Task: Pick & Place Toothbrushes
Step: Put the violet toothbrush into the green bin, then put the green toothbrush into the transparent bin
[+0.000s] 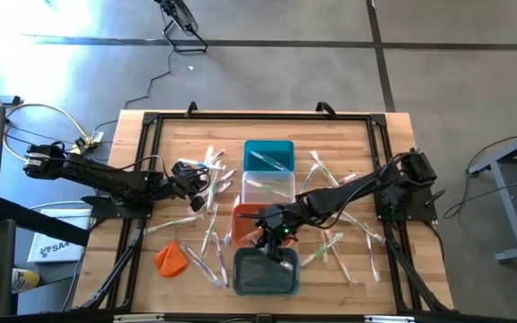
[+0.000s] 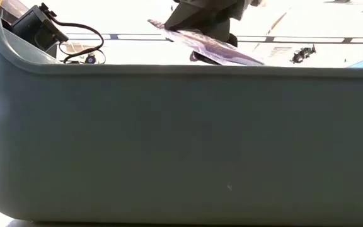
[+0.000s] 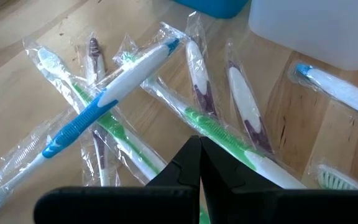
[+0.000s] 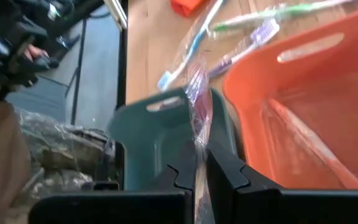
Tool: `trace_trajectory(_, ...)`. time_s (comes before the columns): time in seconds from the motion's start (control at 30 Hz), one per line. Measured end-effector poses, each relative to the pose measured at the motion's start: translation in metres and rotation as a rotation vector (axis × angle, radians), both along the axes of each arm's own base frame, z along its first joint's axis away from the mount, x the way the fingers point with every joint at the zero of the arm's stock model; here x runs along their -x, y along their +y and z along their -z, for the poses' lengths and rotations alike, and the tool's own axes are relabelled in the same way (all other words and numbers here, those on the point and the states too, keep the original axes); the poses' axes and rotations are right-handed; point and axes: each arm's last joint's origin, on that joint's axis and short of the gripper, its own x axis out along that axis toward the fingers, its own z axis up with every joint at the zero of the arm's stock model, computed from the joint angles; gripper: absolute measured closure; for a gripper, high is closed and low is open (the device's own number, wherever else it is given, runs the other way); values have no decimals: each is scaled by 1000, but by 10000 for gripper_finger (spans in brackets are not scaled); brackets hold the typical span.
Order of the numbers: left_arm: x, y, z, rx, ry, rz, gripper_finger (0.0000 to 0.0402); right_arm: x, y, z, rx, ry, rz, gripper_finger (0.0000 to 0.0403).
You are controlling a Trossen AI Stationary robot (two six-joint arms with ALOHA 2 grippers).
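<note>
Many wrapped toothbrushes lie scattered on the wooden table [image 1: 348, 135], left [image 1: 206, 235] and right [image 1: 359, 224] of a row of bins: teal [image 1: 268, 154], clear [image 1: 268, 187], orange [image 1: 246, 221] and grey [image 1: 265, 272]. My right gripper [image 4: 201, 158] is shut on one purple-and-white toothbrush in a clear wrapper [image 2: 207, 44], above the grey bin's [image 4: 157, 127] far rim, beside the orange bin [image 4: 303, 93]. My left gripper [image 3: 199, 149] is shut and hangs over a heap of blue, green and purple toothbrushes [image 3: 110, 93] at the table's left. I cannot tell whether it touches them. My right gripper pinches the wrapped toothbrush between its two fingers, about midway along it [image 4: 197, 134]. The fingers slant down from the table's right side and lie across the toothbrush. It is lifted clear and tilted above the grey bin's rim [image 2: 169, 66], with both ends [image 2: 251, 60] free.
An orange cloth-like lump [image 1: 170, 257] lies near the table's front left. A toothbrush lies in the teal bin [image 1: 272, 161] and one in the clear bin [image 1: 263, 184]. A black frame [image 1: 146, 121] borders the table.
</note>
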Motion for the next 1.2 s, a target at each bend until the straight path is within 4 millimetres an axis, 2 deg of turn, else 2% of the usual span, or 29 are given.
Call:
trace_trajectory(0.3,0,0,0,1,0,0,401,0,1,1,18,-18,-59,393)
trace_trajectory(0.57,0,0,0,3,0,3,401,-8,9,20,-31,-2,-121,393)
trace_trajectory(0.77,0,0,1,3,2,2,401,-13,12,24,-71,-24,-155,389)
trace_trajectory(1.07,0,0,0,3,1,3,401,-14,10,26,-43,-22,-119,290)
trace_trajectory(1.2,0,0,0,3,2,3,401,-14,8,25,-85,-11,-161,265)
